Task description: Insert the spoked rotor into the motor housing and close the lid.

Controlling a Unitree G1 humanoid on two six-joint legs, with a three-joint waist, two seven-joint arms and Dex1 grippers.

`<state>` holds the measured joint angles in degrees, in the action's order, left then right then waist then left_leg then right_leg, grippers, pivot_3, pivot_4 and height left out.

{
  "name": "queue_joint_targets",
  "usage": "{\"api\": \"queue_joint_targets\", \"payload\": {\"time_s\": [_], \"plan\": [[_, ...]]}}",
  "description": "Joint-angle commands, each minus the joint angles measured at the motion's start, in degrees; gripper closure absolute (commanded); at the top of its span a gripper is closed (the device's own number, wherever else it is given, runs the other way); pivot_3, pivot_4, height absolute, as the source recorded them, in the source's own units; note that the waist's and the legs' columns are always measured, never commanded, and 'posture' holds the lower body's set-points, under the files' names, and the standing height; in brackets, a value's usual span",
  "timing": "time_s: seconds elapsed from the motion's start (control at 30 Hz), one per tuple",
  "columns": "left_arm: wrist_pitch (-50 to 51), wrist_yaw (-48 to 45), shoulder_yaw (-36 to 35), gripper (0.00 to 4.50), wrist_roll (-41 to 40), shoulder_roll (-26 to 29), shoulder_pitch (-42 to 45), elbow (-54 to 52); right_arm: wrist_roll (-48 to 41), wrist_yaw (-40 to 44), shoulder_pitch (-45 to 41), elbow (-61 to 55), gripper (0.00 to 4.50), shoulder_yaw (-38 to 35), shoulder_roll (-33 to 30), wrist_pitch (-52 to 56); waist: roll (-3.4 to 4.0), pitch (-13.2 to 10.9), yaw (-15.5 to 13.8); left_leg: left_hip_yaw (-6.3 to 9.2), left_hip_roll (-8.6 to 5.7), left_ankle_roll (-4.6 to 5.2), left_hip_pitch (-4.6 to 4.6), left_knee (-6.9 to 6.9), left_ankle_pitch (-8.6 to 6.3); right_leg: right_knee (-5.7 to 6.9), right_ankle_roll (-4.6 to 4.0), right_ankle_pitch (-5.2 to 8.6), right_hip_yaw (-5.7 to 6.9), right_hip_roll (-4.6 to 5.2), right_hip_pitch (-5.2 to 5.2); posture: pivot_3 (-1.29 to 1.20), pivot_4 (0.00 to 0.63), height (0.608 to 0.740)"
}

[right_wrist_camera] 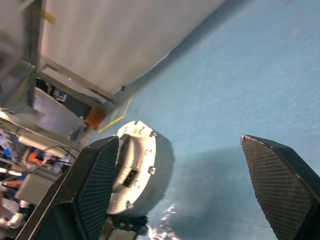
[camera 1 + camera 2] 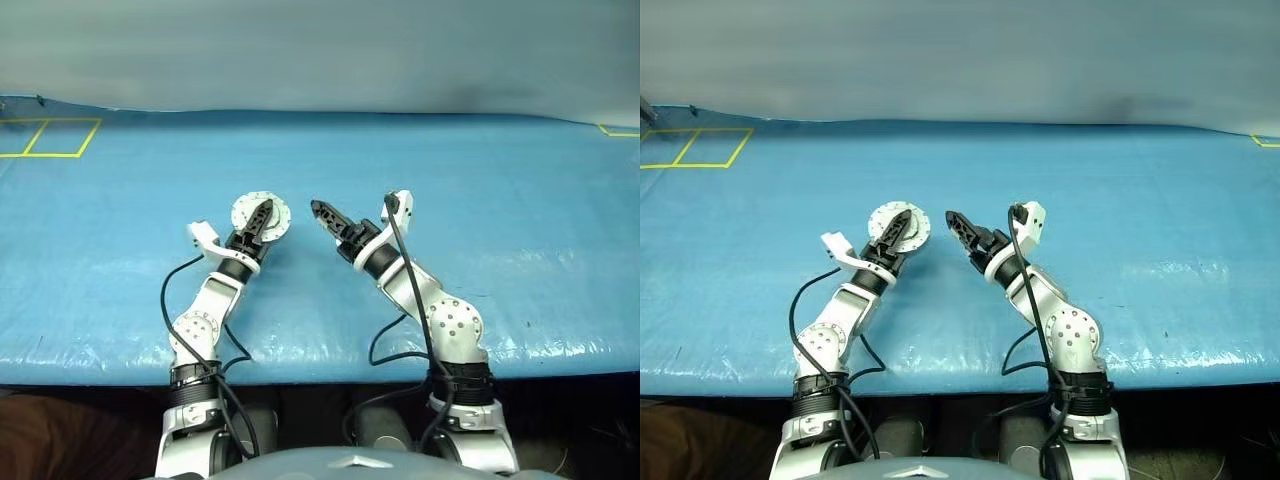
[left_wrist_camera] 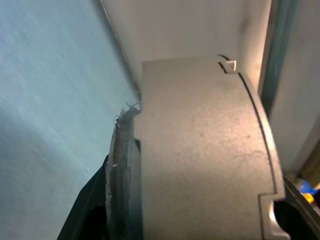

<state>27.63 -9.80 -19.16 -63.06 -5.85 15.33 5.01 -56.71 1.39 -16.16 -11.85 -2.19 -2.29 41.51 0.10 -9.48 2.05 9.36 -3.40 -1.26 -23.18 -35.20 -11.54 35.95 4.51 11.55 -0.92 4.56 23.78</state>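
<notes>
A: Status of the housing (image 2: 260, 215)?
B: It is held roughly flat above the table (image 2: 500, 200) in the left gripper (image 2: 256, 226), clamped across it, and appears closed. The rotor cannot be seen.
A: Right gripper (image 2: 322, 212)?
B: Spread wide beside it, nothing held. Assembly is judged nearly complete.

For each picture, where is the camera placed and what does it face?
Head views: look forward and down on the blue table; both arms show.
Left wrist view: very close on the round metal housing held in the left gripper.
Right wrist view: along the right gripper, jaws wide open, toward the table.
Shared: the housing shows in all views.
</notes>
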Motion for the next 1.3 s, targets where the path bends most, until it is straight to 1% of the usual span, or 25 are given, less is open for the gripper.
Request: {"api": "queue_joint_targets", "payload": {"time_s": [0.03,0.13,0.2,0.3,0.47,0.6,0.8,0.87,0.9,1.0,1.03,1.17,1.3], "plan": [[-6.08,2.14,-2.70,1.93,2.46,-0.02,1.97,-4.25,-1.19,4.62,1.62,-4.41,0.39,1.07,-0.18,0.75,0.00,0.00,0.07,0.00,0.02,0.00,0.00,0.02,0.00,0.00,0.02,-0.01,0.00,0.00,0.01,0.00,0.150,0.740],[-10.28,5.85,-4.59,1.93,7.12,1.95,3.21,-3.27,1.70,6.06,3.10,-5.08,0.39,2.61,-2.07,1.38,-0.04,-0.02,-0.05,0.00,0.01,0.00,-0.01,0.00,-0.01,0.00,0.03,-0.02,0.00,0.00,0.00,0.00,0.150,0.740],[-12.33,7.65,-5.36,1.93,9.92,3.04,3.75,-2.58,5.58,6.58,3.79,-5.27,0.39,4.65,-4.00,1.15,-0.06,-0.03,-0.12,0.00,0.00,0.00,0.00,-0.07,-0.01,-0.01,0.02,-0.01,0.00,0.00,-0.04,0.00,0.150,0.740],[-14.79,8.78,-6.42,1.93,13.28,4.62,4.47,-0.87,7.56,7.05,4.49,-5.67,0.39,5.87,-4.41,1.23,-0.08,-0.04,-0.26,-0.01,-0.04,0.00,-0.01,-0.12,-0.01,-0.02,0.02,-0.01,0.00,0.01,-0.06,0.00,0.150,0.740],[-16.70,9.46,-8.23,1.93,16.43,7.17,6.31,3.75,11.30,9.40,4.86,-7.28,0.39,8.22,-5.64,0.77,-0.15,-0.08,-0.50,0.00,-0.03,0.00,0.00,-0.13,0.00,0.00,0.15,-0.10,0.01,0.00,-0.06,0.00,0.150,0.740],[-17.70,10.44,-8.73,1.93,20.17,9.03,6.98,8.46,13.14,10.07,4.89,-7.37,0.39,8.70,-5.74,0.90,-0.23,-0.11,-0.51,0.00,-0.04,0.00,0.00,-0.17,-0.01,-0.01,0.24,-0.15,0.00,0.00,-0.08,0.00,0.150,0.740],[-17.75,9.90,-9.83,1.93,20.95,8.84,5.83,10.64,16.08,11.80,5.33,-7.77,0.39,10.09,-6.40,0.93,-0.28,-0.12,-0.43,0.01,-0.03,-0.01,0.02,-0.18,0.00,0.01,0.23,-0.18,0.00,0.00,-0.09,0.00,0.150,0.740],[-18.02,9.64,-9.60,1.28,21.73,8.82,5.02,10.34,16.35,12.04,5.61,-7.60,0.36,9.95,-6.04,1.07,-0.28,-0.12,-0.38,0.01,-0.02,-0.01,0.02,-0.19,0.00,0.02,0.22,-0.19,0.00,0.00,-0.09,0.00,0.150,0.740],[-18.02,9.53,-9.57,1.07,21.87,8.83,4.69,10.21,16.40,12.28,5.73,-7.54,0.36,9.90,-5.94,1.12,-0.29,-0.12,-0.37,0.00,-0.02,-0.01,0.03,-0.19,0.00,0.02,0.22,-0.19,0.00,0.00,-0.10,0.00,0.150,0.740],[-18.27,10.71,-10.63,0.15,22.14,8.95,4.31,10.22,16.99,13.33,5.80,-7.32,0.36,10.41,-6.05,1.26,-0.28,-0.11,-0.37,0.00,-0.02,-0.01,0.06,-0.21,0.00,0.02,0.22,-0.20,0.00,0.00,-0.14,0.00,0.150,0.740],[-18.49,11.36,-11.10,0.03,22.29,9.04,4.24,10.19,17.22,13.87,5.82,-7.30,0.36,10.62,-6.22,1.36,-0.28,-0.11,-0.29,-0.02,-0.01,-0.01,0.12,-0.21,0.00,0.02,0.22,-0.20,0.00,0.00,-0.19,0.00,0.150,0.740],[-19.52,11.37,-12.80,0.03,20.89,9.25,3.36,7.44,18.13,15.50,5.63,-6.54,0.36,11.22,-6.44,1.50,-0.28,-0.11,0.33,-0.10,0.05,-0.02,0.25,-0.20,-0.01,0.04,0.18,-0.22,-0.01,-0.01,-0.25,0.00,0.150,0.740],[-20.24,10.72,-14.16,0.03,19.78,9.10,2.57,4.60,18.92,16.33,5.31,-6.13,0.36,11.29,-6.33,1.68,-0.30,-0.11,0.07,-0.12,0.07,-0.02,0.25,-0.20,-0.01,0.05,0.16,-0.24,-0.01,-0.01,-0.24,0.00,0.150,0.740]]}}
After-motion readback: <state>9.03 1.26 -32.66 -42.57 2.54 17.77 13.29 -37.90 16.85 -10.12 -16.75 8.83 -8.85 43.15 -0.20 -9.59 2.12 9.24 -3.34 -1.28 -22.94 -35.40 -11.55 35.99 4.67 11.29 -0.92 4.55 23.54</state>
